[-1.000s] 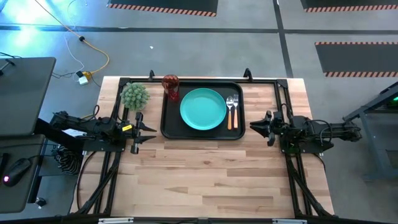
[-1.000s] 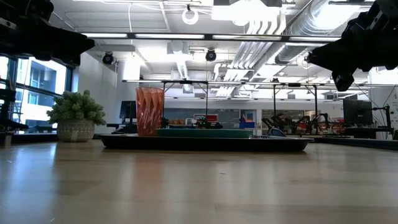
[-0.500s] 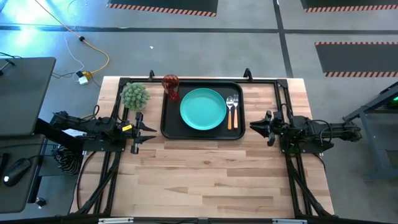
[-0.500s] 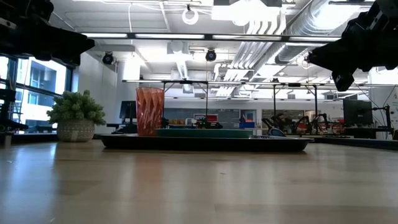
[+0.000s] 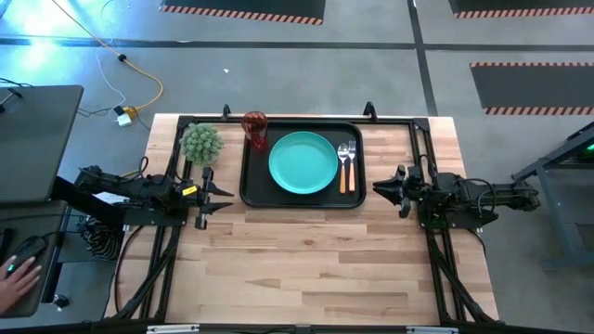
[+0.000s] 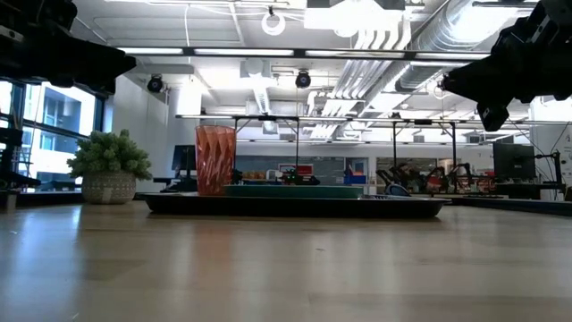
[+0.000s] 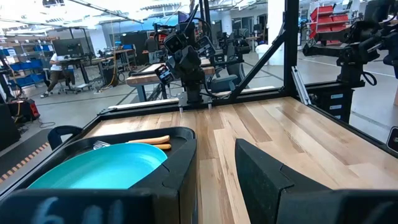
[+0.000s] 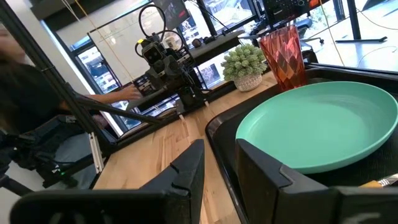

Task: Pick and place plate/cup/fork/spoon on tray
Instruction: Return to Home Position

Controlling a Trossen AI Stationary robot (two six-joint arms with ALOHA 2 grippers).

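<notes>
The black tray (image 5: 251, 190) lies at the table's far middle. On it rest the teal plate (image 5: 303, 163), the red-brown cup (image 5: 254, 124) upright at its far left corner, and the fork (image 5: 343, 162) and spoon (image 5: 352, 163) side by side right of the plate. My left gripper (image 5: 217, 193) is open and empty, left of the tray; its fingers show in the left wrist view (image 7: 214, 171). My right gripper (image 5: 380, 187) is open and empty, right of the tray; its fingers show in the right wrist view (image 8: 219, 165).
A spiky green plant (image 5: 201, 143) in a pot stands left of the tray. Black frame rails (image 5: 173, 158) run along the table's left, right and far edges. The near half of the wooden table (image 5: 316, 269) is bare. A person's hand (image 5: 11, 278) is at a mouse off the table's left.
</notes>
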